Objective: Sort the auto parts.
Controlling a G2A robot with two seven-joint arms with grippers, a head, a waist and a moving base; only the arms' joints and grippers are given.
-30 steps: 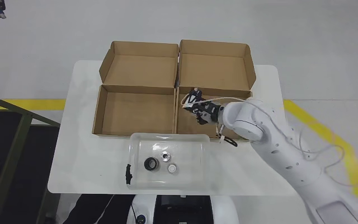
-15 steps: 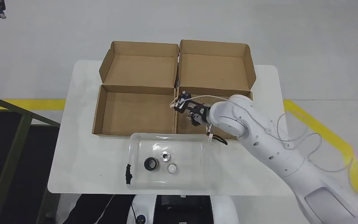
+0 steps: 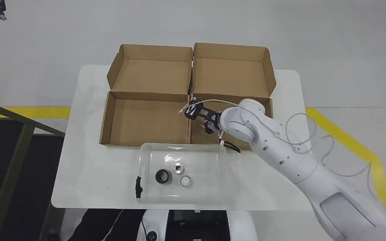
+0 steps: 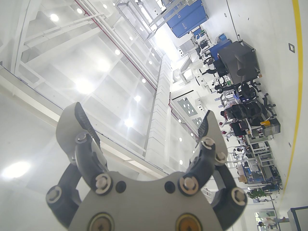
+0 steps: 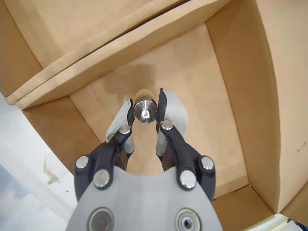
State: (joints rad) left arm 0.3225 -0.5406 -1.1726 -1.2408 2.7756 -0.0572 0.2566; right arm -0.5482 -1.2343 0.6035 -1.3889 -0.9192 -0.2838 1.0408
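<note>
**Right gripper** [image 5: 145, 100]: pinching one small metal part [image 5: 144, 112] by its round flanks. The part's long axis runs along the fingers, threaded stud toward the wrist, other end toward the cardboard.

**Location:** over the floor of the right box [image 5: 192, 68], just beside the shared wall [image 5: 134, 46], which lies straight ahead of the fingertips. The left box [image 5: 72, 8] lies across that wall.

**Clearance:** cardboard floor directly below. The wall's rim is the one near edge, and crossing it likely needs height kept.

**Left gripper** [image 4: 143, 111]: spread, holding nothing, aimed at the ceiling away from the wall. The right arm is judged the working one.

**Clear bin** [image 3: 208, 153]: at the wall's front end, holding further parts.
</note>
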